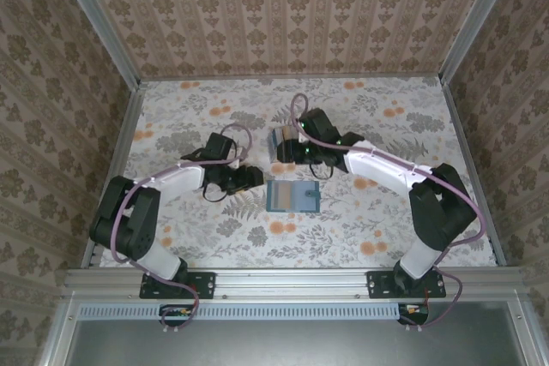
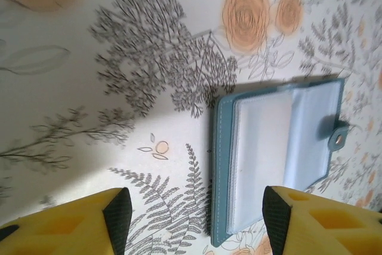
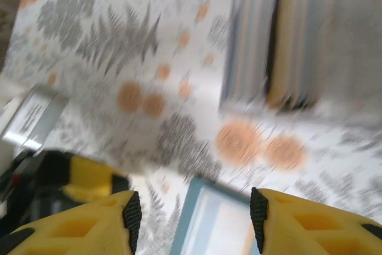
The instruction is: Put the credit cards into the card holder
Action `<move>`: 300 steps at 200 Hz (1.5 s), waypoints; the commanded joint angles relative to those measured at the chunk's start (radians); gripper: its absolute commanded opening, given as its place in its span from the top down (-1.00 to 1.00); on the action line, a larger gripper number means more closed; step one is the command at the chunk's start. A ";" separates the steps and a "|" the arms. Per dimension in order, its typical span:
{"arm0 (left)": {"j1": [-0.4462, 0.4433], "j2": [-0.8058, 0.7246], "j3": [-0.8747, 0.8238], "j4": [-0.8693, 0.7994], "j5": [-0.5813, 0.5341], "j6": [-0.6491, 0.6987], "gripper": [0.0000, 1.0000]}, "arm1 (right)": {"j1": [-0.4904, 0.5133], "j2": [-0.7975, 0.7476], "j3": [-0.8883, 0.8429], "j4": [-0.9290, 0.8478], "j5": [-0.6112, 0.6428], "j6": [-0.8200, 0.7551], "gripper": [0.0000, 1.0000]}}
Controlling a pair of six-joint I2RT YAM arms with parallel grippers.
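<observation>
- The cards (image 3: 286,40) are sitting just ahead of the right claw (image 3: 194,219), which is hanging wide and empty.
- The left claw (image 2: 197,213), also gaping empty, is hovering beside the wallet (image 2: 280,153).

Bare table (image 1: 343,229) lies right of the card holder (image 1: 292,196).

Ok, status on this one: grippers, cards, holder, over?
Left gripper jaws open, empty, beside card holder. Right gripper jaws open, empty, near credit cards. Holder lies open. Nothing in the way.
</observation>
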 commanded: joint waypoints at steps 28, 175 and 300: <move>0.111 -0.126 0.084 -0.172 -0.062 0.075 -0.29 | -0.028 0.176 0.237 -0.202 0.194 -0.115 -0.10; 0.118 -0.214 -0.040 -0.130 -0.051 0.029 -0.29 | -0.051 0.367 0.354 -0.106 -0.030 -0.154 -0.13; 0.111 -0.243 -0.090 -0.078 -0.065 -0.040 -0.28 | -0.079 0.290 0.245 0.032 -0.137 -0.110 0.37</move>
